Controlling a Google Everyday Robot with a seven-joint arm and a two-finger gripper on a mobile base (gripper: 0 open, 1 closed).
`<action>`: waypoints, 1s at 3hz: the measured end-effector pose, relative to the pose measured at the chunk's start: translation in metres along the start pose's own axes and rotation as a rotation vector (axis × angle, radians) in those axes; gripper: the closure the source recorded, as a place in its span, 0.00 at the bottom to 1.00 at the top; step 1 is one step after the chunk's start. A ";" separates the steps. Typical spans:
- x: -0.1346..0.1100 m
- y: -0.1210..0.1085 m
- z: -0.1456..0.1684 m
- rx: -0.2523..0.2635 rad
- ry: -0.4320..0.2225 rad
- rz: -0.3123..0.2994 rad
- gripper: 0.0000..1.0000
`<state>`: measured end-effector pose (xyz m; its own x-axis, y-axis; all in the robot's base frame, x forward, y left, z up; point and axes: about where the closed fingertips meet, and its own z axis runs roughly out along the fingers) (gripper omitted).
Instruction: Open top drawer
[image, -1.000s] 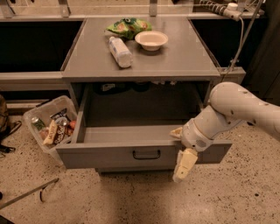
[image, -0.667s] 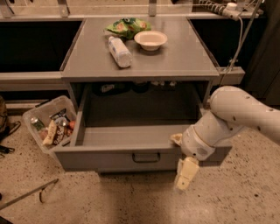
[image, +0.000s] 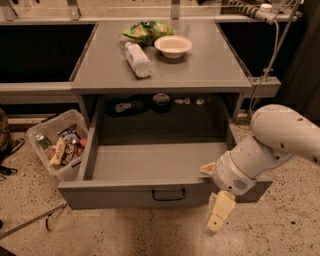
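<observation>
The top drawer (image: 125, 196) is a wide grey metal drawer, pulled far out of the grey cabinet. Its shallow grey tray (image: 155, 161) has a few small things at the back. A small black loop handle (image: 168, 194) sits at the centre of its front. My gripper (image: 218, 216) hangs at the end of the white arm (image: 272, 145), in front of the drawer front's right part, to the right of the handle and pointing down at the floor. It holds nothing that I can see.
On the cabinet top (image: 105, 65) lie a plastic bottle (image: 137, 59), a white bowl (image: 173, 46) and a green snack bag (image: 146, 31). A clear bin of snacks (image: 57, 143) stands on the floor at the left. A cable (image: 267, 62) hangs at the right.
My gripper has moved a little further out, along with the drawer front. The drawer has been pulled further out.
</observation>
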<state>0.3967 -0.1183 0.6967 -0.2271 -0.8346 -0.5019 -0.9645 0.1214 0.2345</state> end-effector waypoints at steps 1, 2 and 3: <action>0.000 0.000 0.000 0.000 0.000 0.000 0.00; 0.002 0.010 0.015 -0.064 0.034 0.005 0.00; 0.001 0.011 0.013 -0.064 0.034 0.005 0.00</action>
<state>0.3840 -0.1108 0.6883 -0.2264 -0.8518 -0.4725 -0.9524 0.0919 0.2906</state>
